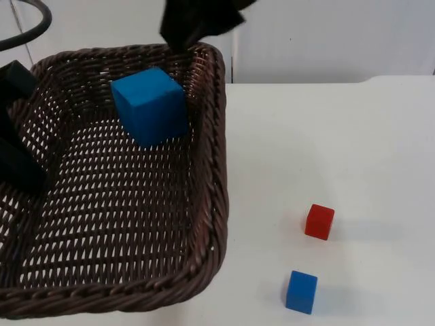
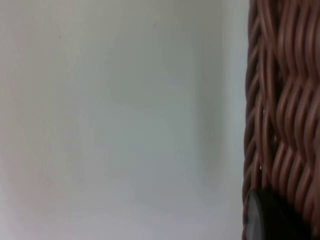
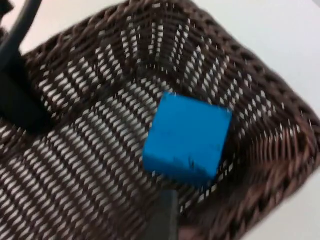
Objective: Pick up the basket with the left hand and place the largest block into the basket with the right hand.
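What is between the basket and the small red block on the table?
Nothing: in the top view, only bare white table lies between the basket and the small red block.

We found the dark brown wicker basket (image 1: 204,224) at the left of the table, open side up. The large blue block (image 1: 149,105) lay inside it, against the far right wall, slightly tilted.
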You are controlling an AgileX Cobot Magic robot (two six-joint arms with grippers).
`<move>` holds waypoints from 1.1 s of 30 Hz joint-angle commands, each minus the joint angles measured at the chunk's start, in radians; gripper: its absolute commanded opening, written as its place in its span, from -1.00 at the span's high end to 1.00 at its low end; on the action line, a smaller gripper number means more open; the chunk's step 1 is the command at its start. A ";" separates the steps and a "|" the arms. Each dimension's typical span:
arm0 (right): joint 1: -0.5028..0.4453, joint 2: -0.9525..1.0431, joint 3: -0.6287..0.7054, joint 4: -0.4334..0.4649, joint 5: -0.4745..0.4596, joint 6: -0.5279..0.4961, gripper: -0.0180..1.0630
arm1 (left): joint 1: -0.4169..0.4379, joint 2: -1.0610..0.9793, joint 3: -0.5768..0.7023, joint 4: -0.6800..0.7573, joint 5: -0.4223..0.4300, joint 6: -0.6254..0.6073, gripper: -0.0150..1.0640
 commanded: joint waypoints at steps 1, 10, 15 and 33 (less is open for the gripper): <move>0.000 -0.100 0.113 -0.003 -0.067 0.041 -0.43 | 0.002 -0.012 -0.003 -0.024 -0.022 0.005 0.97; 0.000 -0.234 0.302 -0.003 -0.105 0.074 -0.43 | 0.002 -0.012 -0.003 -0.002 -0.046 0.005 0.97; 0.000 -0.247 0.329 -0.001 -0.112 0.076 -0.43 | 0.002 -0.012 -0.003 0.000 -0.047 0.005 0.97; 0.000 -0.247 0.329 0.001 -0.154 0.076 -0.43 | 0.002 0.143 -0.011 -0.001 -0.162 0.005 0.98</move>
